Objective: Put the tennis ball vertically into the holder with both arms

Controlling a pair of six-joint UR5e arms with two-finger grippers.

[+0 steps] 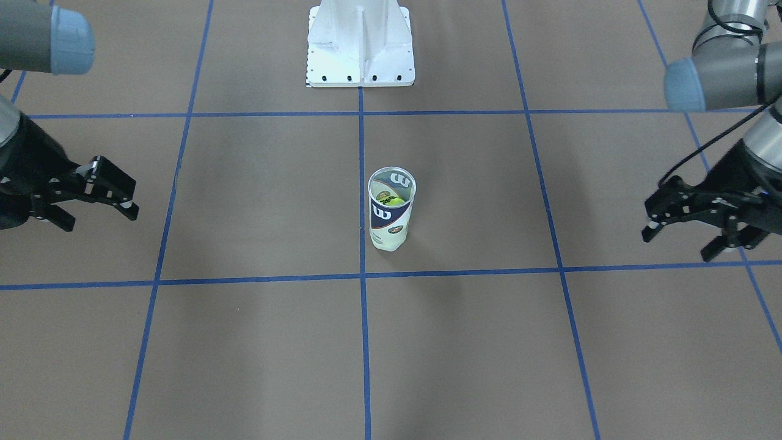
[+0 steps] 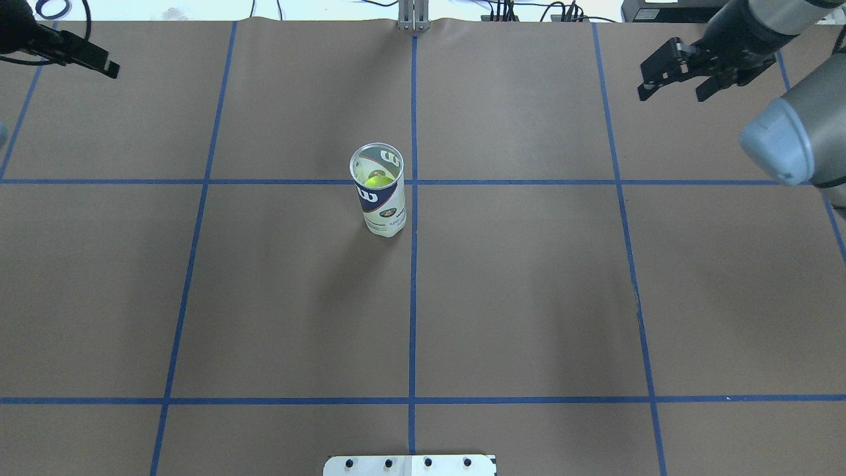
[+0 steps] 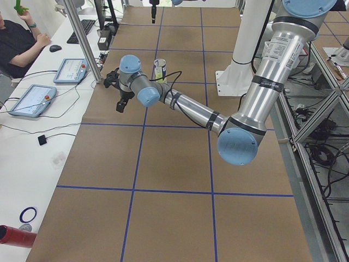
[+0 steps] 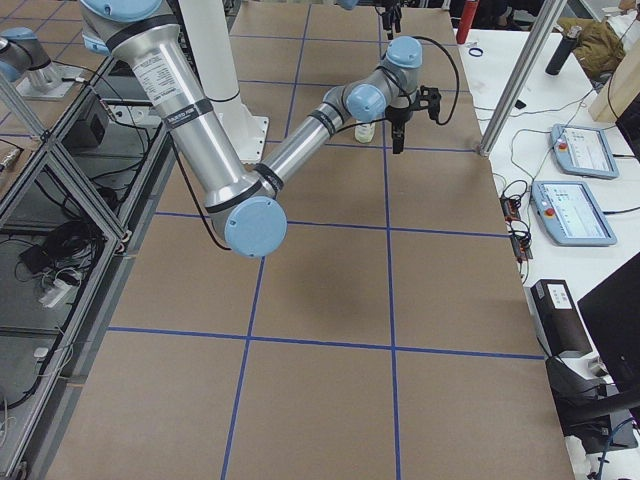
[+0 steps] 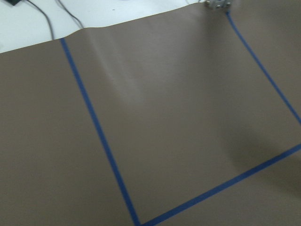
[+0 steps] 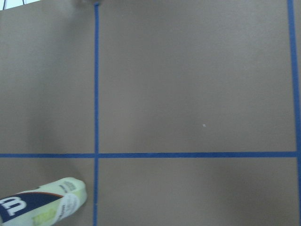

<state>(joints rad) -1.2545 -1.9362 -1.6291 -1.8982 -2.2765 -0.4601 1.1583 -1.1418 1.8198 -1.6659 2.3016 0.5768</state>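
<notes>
Brown surface (image 2: 529, 297) is taped in blue grid. Holder (image 2: 378, 198) is stood upright near centre, unsupported. Left pincer (image 1: 679, 243) and right pincer (image 1: 98, 218) are held spread apart, empty, well off at either side. Tennis ball (image 2: 377, 180) is seen inside holder. Holder could be toppled if brushed on any re-approach.

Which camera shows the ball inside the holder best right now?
Overhead exterior: it looks into the open-topped holder onto the yellow ball. Front-facing shows a smaller glimpse; side views are too distant; right wrist catches only the holder's lower end; left wrist shows neither.
</notes>
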